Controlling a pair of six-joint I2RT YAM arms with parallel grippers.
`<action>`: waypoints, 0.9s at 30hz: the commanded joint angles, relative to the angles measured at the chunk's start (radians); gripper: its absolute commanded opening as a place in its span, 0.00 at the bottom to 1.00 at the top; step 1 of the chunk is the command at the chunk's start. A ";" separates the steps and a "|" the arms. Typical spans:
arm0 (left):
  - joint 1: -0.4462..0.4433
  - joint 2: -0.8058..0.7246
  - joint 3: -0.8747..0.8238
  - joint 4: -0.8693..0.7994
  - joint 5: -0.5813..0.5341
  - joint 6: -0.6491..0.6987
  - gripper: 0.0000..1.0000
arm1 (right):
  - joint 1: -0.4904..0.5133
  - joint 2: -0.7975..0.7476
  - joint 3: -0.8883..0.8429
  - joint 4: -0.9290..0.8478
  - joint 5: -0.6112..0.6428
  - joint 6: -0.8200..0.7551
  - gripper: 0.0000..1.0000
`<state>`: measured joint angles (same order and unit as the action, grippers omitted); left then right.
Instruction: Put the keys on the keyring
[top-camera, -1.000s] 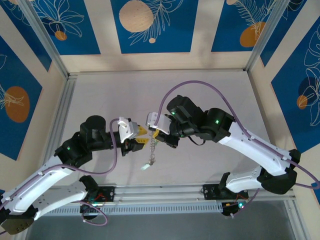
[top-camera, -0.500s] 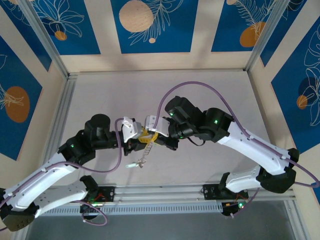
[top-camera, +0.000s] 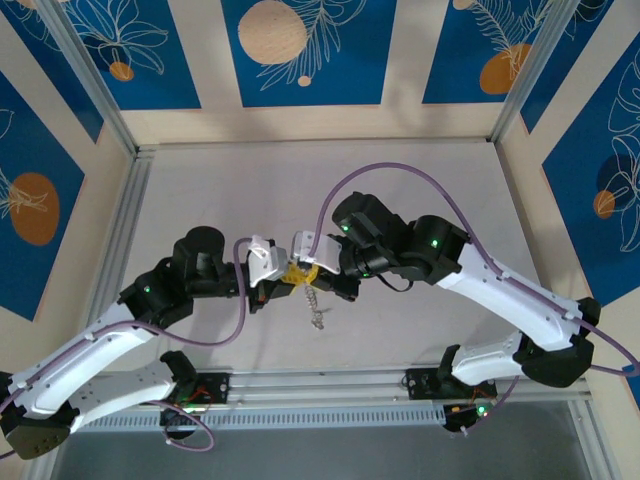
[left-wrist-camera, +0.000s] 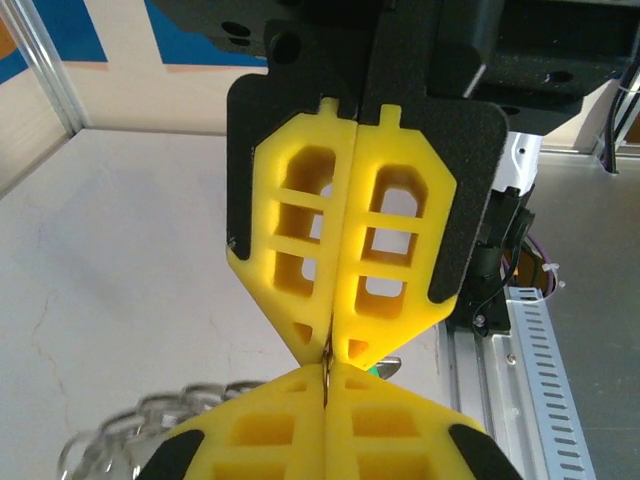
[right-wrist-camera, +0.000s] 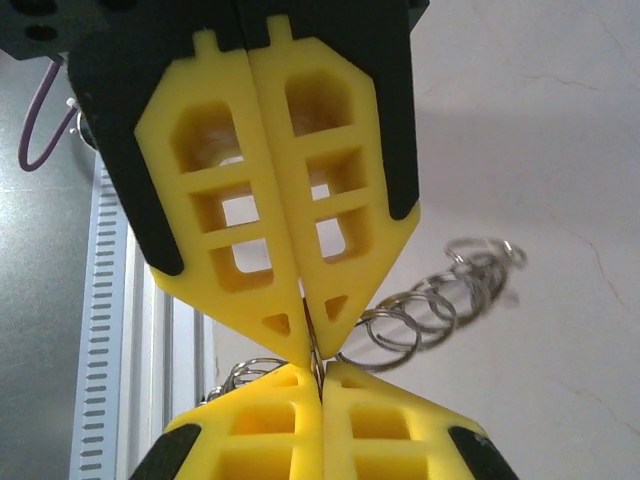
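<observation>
While their tips butt together above the table (top-camera: 200, 200), left gripper (top-camera: 283, 274) and right gripper (top-camera: 304, 270) both sit clamped flat on the keyring (right-wrist-camera: 388, 335) (thin sliver at the seam). Its chain (top-camera: 313, 303) dangles below, and the green key (left-wrist-camera: 376, 369) peeks out beside right's tips.

The left arm (top-camera: 110, 345) and right arm (top-camera: 500, 290) share one build: glossy white shells on the long links and rounded black housings at the joints, several of them lit by a small green light (top-camera: 433, 241). A purple cable (top-camera: 400, 172) loops free from each arm. The left claw (top-camera: 280, 272) and right claw (top-camera: 305, 270) carry bright yellow fingers (left-wrist-camera: 342, 290) moulded as hollow lattices with rectangular windows and pointed tips, backed by flat black plates. A small white camera housing (top-camera: 262, 255) sits behind each claw.
</observation>
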<state>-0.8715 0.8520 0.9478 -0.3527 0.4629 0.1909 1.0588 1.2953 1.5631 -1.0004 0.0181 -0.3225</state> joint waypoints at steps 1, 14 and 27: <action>-0.014 -0.009 0.016 0.020 -0.002 0.004 0.00 | -0.008 -0.051 -0.004 0.078 -0.076 0.007 0.00; -0.014 -0.049 -0.017 0.100 0.012 -0.016 0.00 | -0.152 -0.183 -0.229 0.231 -0.300 0.145 0.30; -0.014 -0.054 -0.035 0.159 0.053 -0.029 0.00 | -0.247 -0.197 -0.320 0.363 -0.487 0.213 0.27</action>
<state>-0.8757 0.8188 0.9154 -0.2657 0.4782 0.1707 0.8215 1.1007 1.2568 -0.6815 -0.3904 -0.1349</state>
